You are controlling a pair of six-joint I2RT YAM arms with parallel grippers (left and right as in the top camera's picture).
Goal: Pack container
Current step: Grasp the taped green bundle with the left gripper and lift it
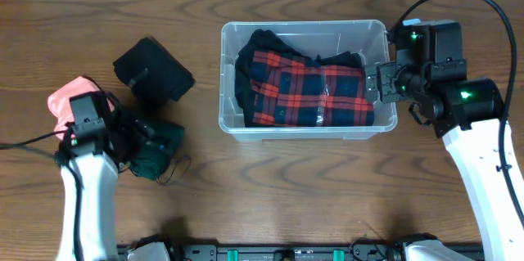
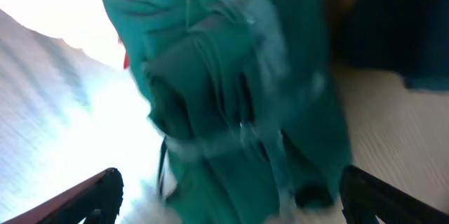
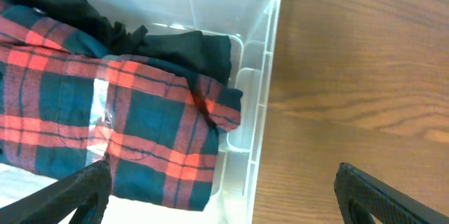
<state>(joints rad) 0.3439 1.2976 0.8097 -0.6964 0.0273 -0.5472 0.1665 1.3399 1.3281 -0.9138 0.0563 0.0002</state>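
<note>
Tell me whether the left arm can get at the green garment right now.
Probably yes. The left gripper is open and aimed right at the green garment, which lies uncovered with nothing between them.

my wooden table (image 1: pixel 286 187) carries the clear container (image 1: pixel 304 25) right of centre. well to its left lie a black folded garment (image 1: pixel 152 70), a dark green garment (image 1: pixel 161 148) near it and a pink garment (image 1: pixel 67 97).

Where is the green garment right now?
Overhead view: the green garment lies left of the container, below the black garment, right of the pink garment, beside the left gripper.
</note>
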